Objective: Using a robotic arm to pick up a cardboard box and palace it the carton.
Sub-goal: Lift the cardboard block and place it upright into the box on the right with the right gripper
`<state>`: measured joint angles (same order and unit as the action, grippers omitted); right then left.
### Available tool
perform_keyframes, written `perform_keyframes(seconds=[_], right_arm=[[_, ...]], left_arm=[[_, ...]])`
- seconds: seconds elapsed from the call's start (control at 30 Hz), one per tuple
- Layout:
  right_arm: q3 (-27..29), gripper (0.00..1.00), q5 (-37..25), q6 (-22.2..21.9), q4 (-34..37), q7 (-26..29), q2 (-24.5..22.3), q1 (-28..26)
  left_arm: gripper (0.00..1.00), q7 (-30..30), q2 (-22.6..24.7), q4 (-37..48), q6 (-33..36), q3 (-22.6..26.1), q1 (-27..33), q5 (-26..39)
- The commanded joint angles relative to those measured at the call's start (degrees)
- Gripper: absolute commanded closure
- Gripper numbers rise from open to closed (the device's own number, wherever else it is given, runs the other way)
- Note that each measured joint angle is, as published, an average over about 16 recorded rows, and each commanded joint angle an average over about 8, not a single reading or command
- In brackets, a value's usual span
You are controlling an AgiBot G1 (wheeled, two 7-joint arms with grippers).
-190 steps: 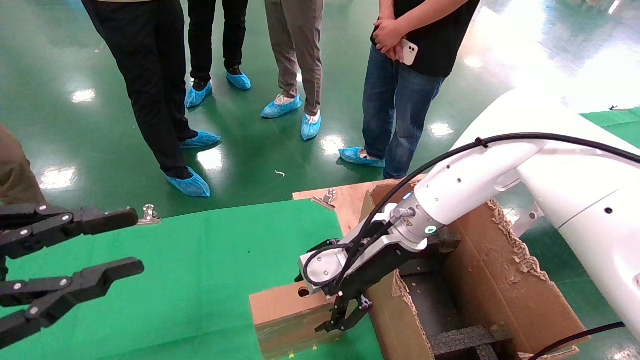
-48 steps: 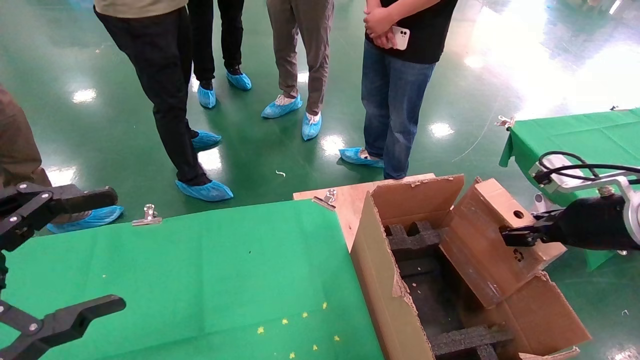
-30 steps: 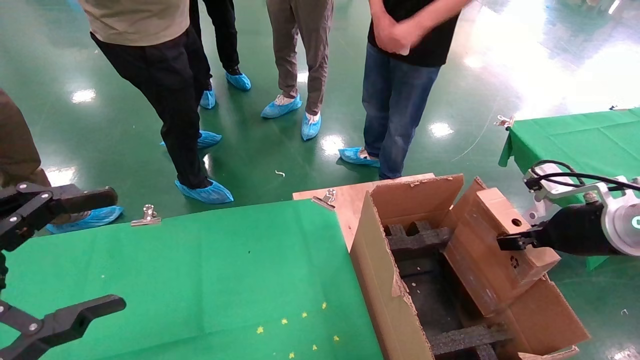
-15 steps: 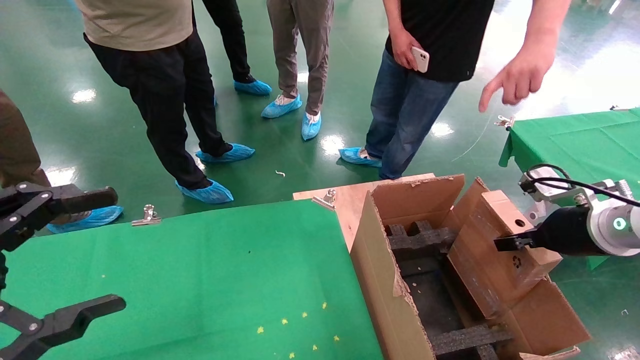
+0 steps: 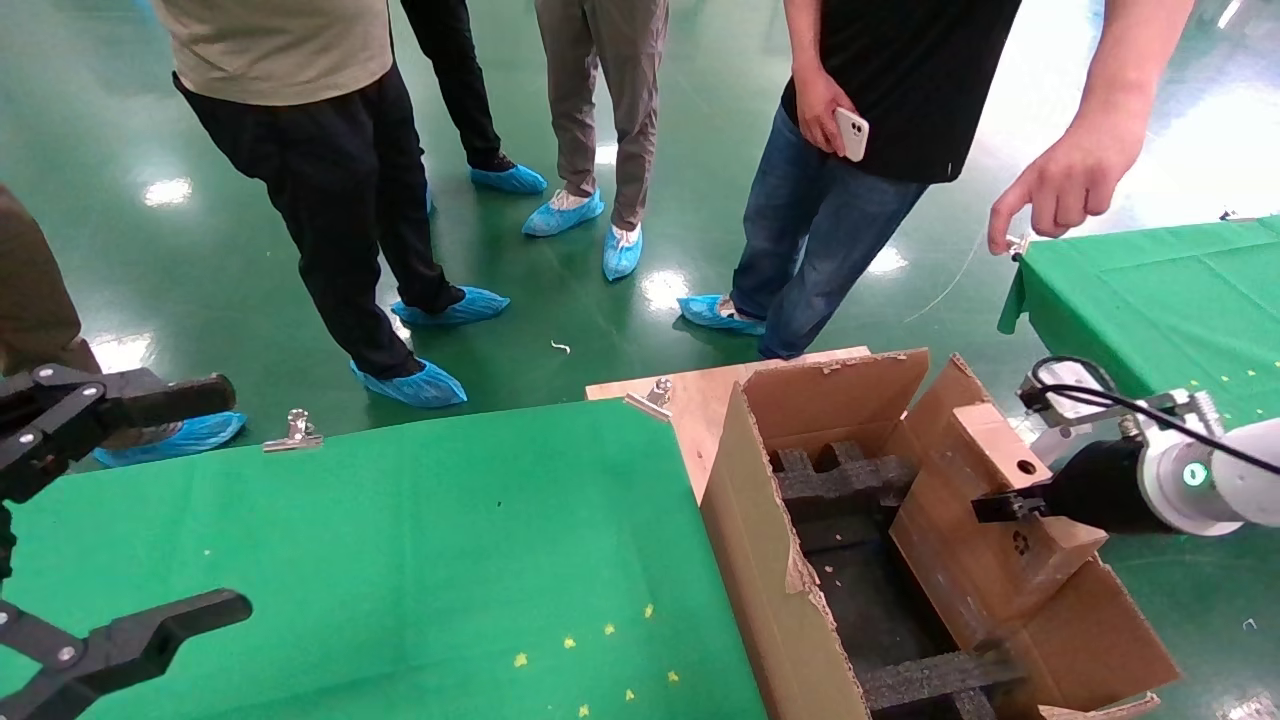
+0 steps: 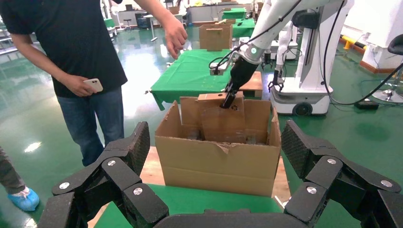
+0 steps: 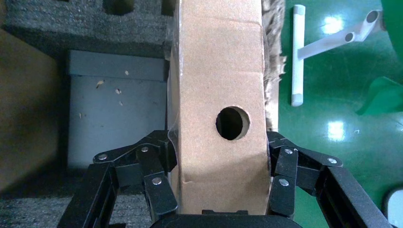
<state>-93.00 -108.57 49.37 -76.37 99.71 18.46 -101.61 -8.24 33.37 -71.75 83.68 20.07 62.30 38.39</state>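
Note:
The carton (image 5: 770, 560) stands open at the right end of the green table (image 5: 400, 540), black foam (image 5: 840, 480) inside it. The cardboard box (image 5: 985, 520) is tilted, its lower end down inside the carton along the right wall. My right gripper (image 5: 1000, 505) is shut on the box's upper end; in the right wrist view the fingers (image 7: 159, 161) press both sides of the box (image 7: 218, 71) below a round hole. My left gripper (image 5: 230, 495) hangs open and empty over the table's left end. The left wrist view faces the carton (image 6: 221, 164) and the box (image 6: 222, 123).
Several people in blue shoe covers stand just beyond the table. One person's hand (image 5: 1060, 190) reaches over the area above the right arm. A second green table (image 5: 1150, 290) is at the right. A metal clip (image 5: 295, 430) sits on the table edge.
My right gripper lifted the box off the green table, carried it over the carton and has lowered it deeper inside. A person's hand has come in at the upper right. The left arm barely moved.

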Motion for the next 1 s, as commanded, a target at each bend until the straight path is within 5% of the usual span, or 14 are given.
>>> perform_keyframes(seconds=[0.03,1.0], right_arm=[[-0.3,1.0,-0.5,-0.8,0.2,0.7,0.3,0.7],[-2.9,1.0,2.2,-10.5,13.2,-0.4,9.3,10.0]], left_arm=[[0.0,0.0,0.0,0.0,0.0,0.0,0.0,0.0],[0.0,0.0,0.0,0.0,0.0,0.0,0.0,0.0]])
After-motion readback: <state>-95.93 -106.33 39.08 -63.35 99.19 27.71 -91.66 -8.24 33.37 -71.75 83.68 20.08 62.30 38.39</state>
